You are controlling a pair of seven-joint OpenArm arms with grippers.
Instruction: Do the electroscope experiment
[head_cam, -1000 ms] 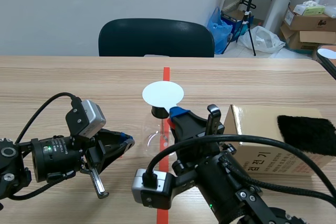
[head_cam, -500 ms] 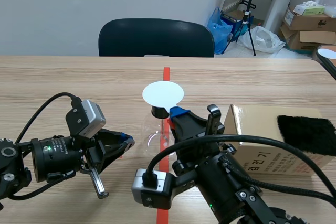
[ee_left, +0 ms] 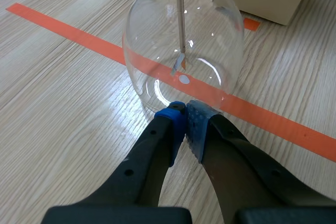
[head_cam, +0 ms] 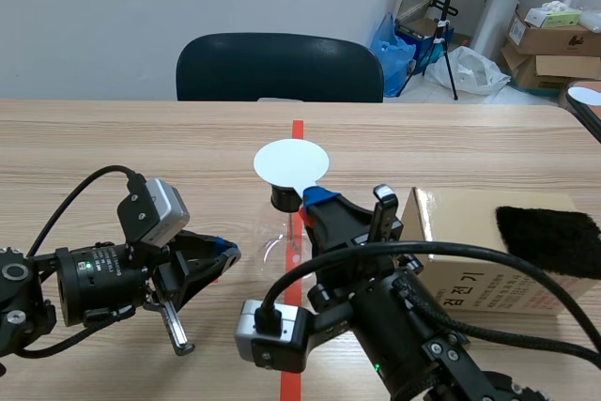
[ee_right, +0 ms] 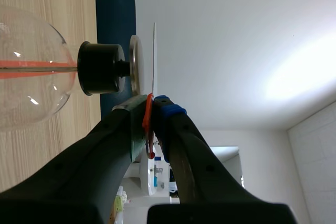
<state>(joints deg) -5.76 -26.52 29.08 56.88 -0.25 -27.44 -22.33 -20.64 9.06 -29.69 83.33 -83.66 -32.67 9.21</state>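
The electroscope is a clear glass flask with a black stopper, standing on the orange tape line at mid-table. My right gripper is shut on the red handle of a thin white disc. The white disc hangs just above the electroscope's metal top plate, with a narrow gap showing. My left gripper rests low on the table, shut on nothing. In the left wrist view its tips sit right at the base of the flask, and the foil leaves hang inside on the rod.
A cardboard box stands to the right of the flask with a black fur cloth lying on it. A dark chair sits behind the far table edge. Boxes and bags clutter the room's back right.
The white disc and my right gripper have shifted very slightly up and away over the electroscope. The left arm has stayed still.
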